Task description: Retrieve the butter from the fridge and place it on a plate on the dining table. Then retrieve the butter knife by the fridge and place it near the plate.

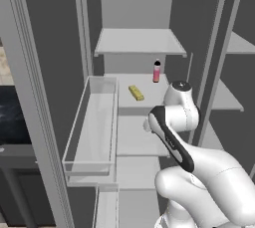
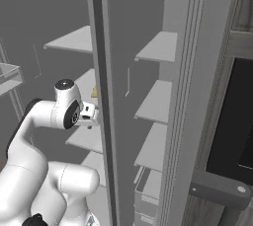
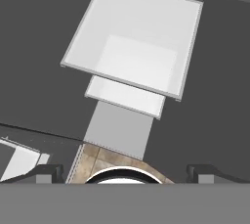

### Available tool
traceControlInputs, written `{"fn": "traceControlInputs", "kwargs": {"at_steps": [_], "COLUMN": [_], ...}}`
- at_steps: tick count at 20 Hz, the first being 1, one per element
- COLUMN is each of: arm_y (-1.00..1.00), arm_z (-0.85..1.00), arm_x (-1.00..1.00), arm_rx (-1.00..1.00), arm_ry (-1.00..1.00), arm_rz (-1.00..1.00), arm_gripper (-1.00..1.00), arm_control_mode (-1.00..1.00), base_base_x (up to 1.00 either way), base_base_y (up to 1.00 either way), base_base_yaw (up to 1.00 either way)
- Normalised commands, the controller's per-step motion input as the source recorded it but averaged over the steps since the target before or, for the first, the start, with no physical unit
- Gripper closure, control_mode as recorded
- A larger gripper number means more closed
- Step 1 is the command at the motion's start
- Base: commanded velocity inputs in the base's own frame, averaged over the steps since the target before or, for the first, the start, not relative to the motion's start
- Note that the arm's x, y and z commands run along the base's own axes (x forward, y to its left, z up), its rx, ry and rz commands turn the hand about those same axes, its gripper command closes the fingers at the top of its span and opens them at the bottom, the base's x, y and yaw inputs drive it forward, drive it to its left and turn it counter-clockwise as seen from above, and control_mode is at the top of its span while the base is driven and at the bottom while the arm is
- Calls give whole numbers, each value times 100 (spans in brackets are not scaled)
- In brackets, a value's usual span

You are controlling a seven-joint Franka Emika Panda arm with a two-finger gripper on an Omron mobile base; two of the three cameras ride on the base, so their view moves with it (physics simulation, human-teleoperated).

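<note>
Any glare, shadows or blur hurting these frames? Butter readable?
Left base view: flat even light, no glare; butter soft-edged but clear on its fridge shelf. Right base view: dim, butter is a sliver behind the door edge. Hand view: sharp, shelves washed out pale.

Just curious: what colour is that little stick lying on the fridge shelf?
The butter is pale yellow, clearest in the left base view.
</note>
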Motion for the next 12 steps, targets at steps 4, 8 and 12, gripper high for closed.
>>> {"fn": "traceControlInputs", "kwargs": {"at_steps": [4, 8, 12], "arm_y": [0, 0, 0], "arm_z": [0, 0, 0], "arm_x": [0, 0, 0], "arm_rx": [0, 0, 0], "arm_ry": [0, 0, 0], "arm_rz": [0, 0, 0], "arm_gripper": [-100, -100, -100], "arm_control_mode": [100, 100, 100], "base_base_x": [43, 37, 24], "base_base_y": [4, 12, 6], "base_base_yaw": [0, 0, 0]}}
